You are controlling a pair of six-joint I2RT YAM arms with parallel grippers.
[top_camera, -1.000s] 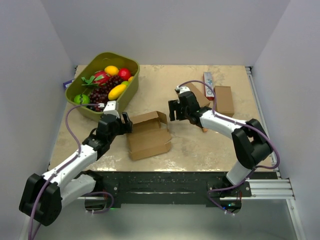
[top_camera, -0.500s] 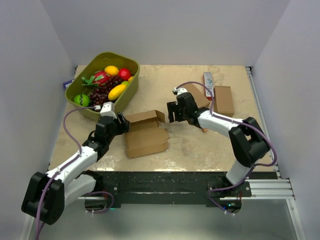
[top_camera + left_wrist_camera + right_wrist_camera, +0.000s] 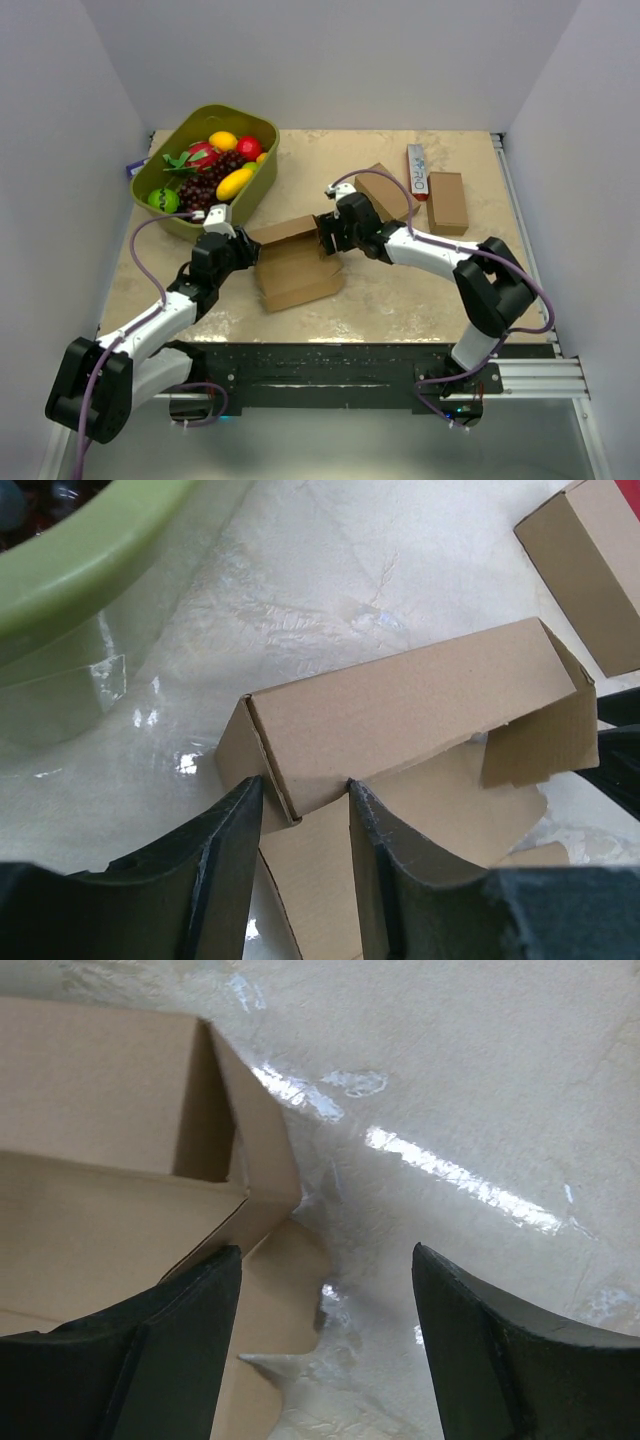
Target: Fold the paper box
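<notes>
The paper box (image 3: 295,265) lies open in the middle of the table, its lid panel (image 3: 400,715) raised along the far side. My left gripper (image 3: 246,250) is at the box's left end. In the left wrist view (image 3: 305,783) its jaws are open and fairly narrow, straddling the lid's left corner and small side flap (image 3: 240,755). My right gripper (image 3: 326,238) is at the box's right end. In the right wrist view (image 3: 327,1250) it is wide open over bare table, its left finger (image 3: 190,1320) beside the box's right corner (image 3: 262,1175) and a loose flap (image 3: 285,1290).
A green basket (image 3: 262,180) of toy fruit stands at the back left, close to my left arm. Two plain brown boxes (image 3: 378,190) (image 3: 447,200) and a white-and-red carton (image 3: 417,170) lie behind my right arm. Grey walls enclose the table.
My right gripper has moved left to the box's right end. My left gripper's jaws have narrowed around the box's left corner. The box has shifted slightly.
</notes>
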